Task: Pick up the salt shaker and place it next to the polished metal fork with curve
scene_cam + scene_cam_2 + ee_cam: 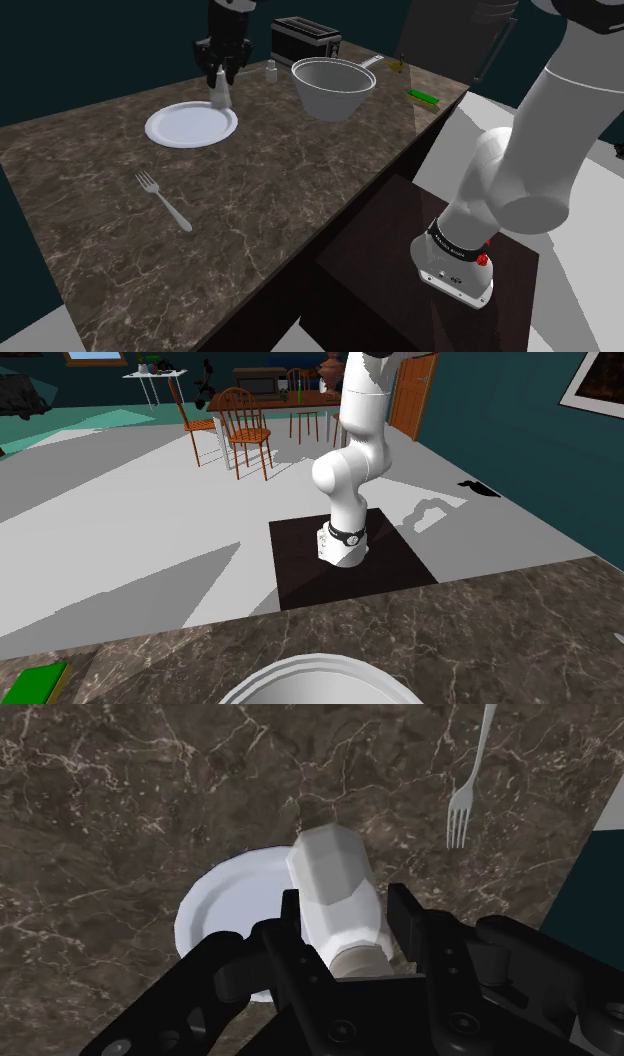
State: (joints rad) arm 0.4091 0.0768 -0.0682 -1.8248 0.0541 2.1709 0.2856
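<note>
in the shoulder view, the fork [162, 198] lies flat on the dark marbled counter [280, 190] at the left, tines pointing away from the stand. it is well apart from the hand. just beyond it and a little to the right sits the white plate [191, 124].

over the plate's far right rim hangs the black gripper [220, 72], fingers pointing down. they are clenched on the salt shaker [220, 93], a pale, tapering thing that sticks out below the fingertips. it looks raised off the counter, though i cannot tell how far its base stands above the plate.

the wrist view shows the grasp close up. the gripper [347, 916] has one finger on each side of the salt shaker [335, 899], pressed against its body near the capped end. the shaker's wider end points away from the hand over the edge of the plate [215, 909]. the fork [465, 784] lies further out on the counter, apart from both.

right of the hand in the shoulder view stands a small white shaker [270, 69], then a dark toaster [305, 38], then a grey pot [332, 87] with its handle pointing right. a green block [423, 96] lies near the counter's right edge. at the lower right the white arm [530, 160] rises from its dark stand [380, 300].
</note>
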